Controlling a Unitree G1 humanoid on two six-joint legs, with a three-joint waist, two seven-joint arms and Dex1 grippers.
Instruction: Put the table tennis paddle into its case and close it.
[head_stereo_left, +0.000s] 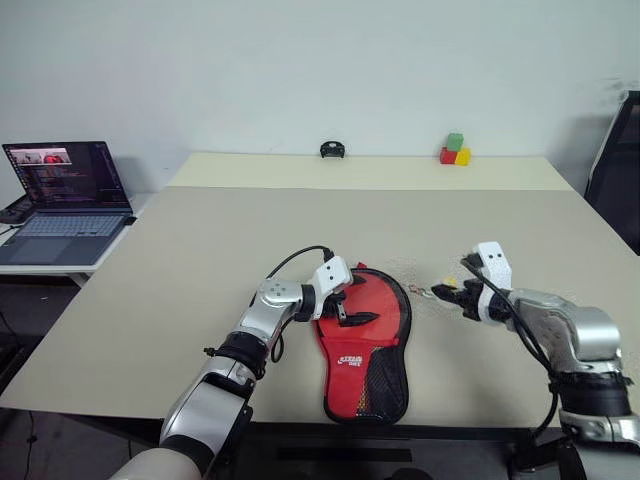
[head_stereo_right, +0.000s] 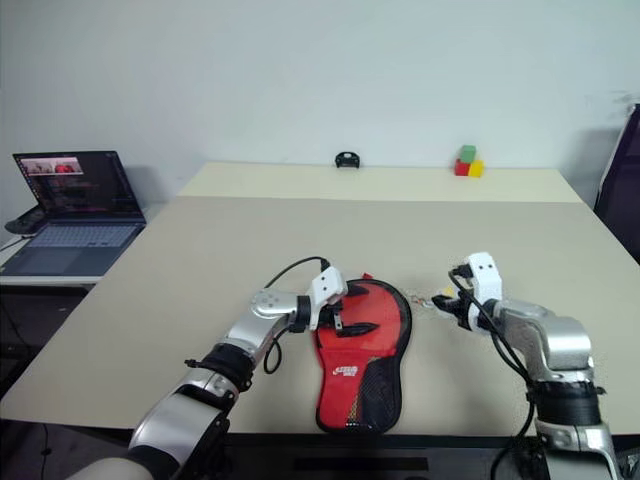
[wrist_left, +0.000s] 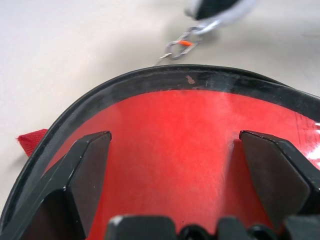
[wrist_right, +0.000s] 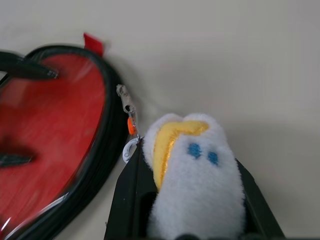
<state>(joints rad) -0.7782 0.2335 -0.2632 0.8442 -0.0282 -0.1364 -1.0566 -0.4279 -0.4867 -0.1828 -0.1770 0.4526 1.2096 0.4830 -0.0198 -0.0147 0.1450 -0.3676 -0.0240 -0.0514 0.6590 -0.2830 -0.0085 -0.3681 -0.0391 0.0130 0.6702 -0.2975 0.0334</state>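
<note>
A: Nearest the counter's (head_stereo_left: 150, 330) front edge: soft paddle-shaped red fabric case (head_stereo_left: 364, 345), black-edged, lying flat. Narrow handle end, with black mesh pocket and white logo, points at the front edge; round end points away. Long axis runs near to far.

B: Surface?

A: Smooth, shiny red under clear plastic at the round end, with a glossy black rim around it in the left wrist view. A small red tab sticks out at the far rim. Zip pull with an orange bit lies just off the rim on the right side.

B: Left end effector (head_stereo_left: 343, 306)?

A: Over the round part of the case, its two black fingers spread wide and empty, red surface showing between them.

B: Right end effector (head_stereo_left: 450, 294)?

A: To the right of the case, apart from it. Closed on a small white plush toy with yellow beak and blue dots (wrist_right: 192, 175), fuzzy, rounded, tethered by a ring to the zip pull.

B: Farther back?

A: Pale beige counter, smooth. At its far edge, a small black object (head_stereo_left: 333, 150), and stacked green, red and yellow blocks (head_stereo_left: 455, 150). Off to the left, an open laptop (head_stereo_left: 65, 200) on a side surface.
</note>
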